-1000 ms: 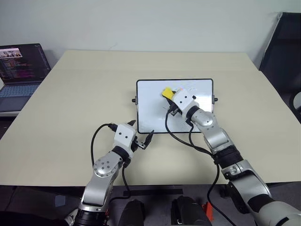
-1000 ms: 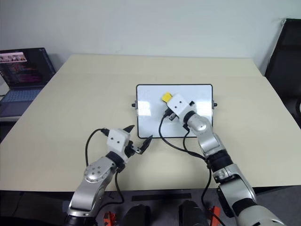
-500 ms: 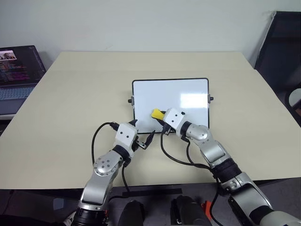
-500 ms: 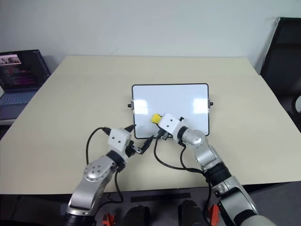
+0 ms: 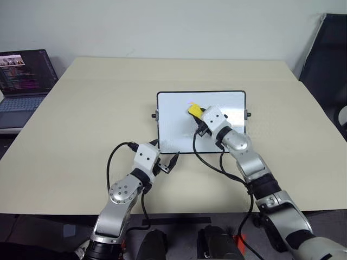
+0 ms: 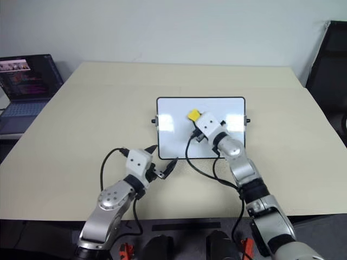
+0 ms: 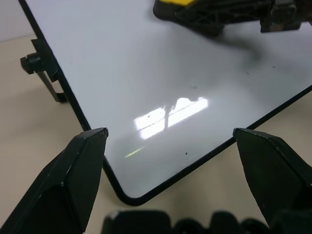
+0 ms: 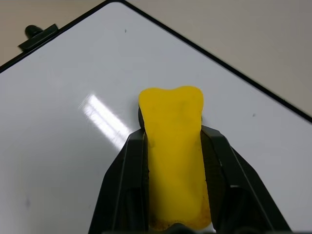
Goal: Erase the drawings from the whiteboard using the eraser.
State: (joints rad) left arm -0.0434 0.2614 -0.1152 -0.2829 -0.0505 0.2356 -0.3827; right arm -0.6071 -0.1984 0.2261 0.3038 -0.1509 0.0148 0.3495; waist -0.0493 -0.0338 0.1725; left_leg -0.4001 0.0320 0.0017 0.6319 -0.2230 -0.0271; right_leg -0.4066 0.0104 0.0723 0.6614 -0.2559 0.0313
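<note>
The whiteboard (image 5: 201,122) lies flat near the middle of the worktop (image 5: 81,124), closer to its far edge. The right hand (image 5: 196,112) is clamped on the yellow eraser (image 5: 194,109), pressing it to the board's far half. The left hand (image 5: 163,153) hovers with fingers spread wide at the board's near left corner. A laptop (image 5: 21,81) sits beyond the worktop's left edge.

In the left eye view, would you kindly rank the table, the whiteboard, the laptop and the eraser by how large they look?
1. Table
2. Whiteboard
3. Laptop, cut off by the picture's edge, so its rank against the whiteboard is unsure
4. Eraser
</note>
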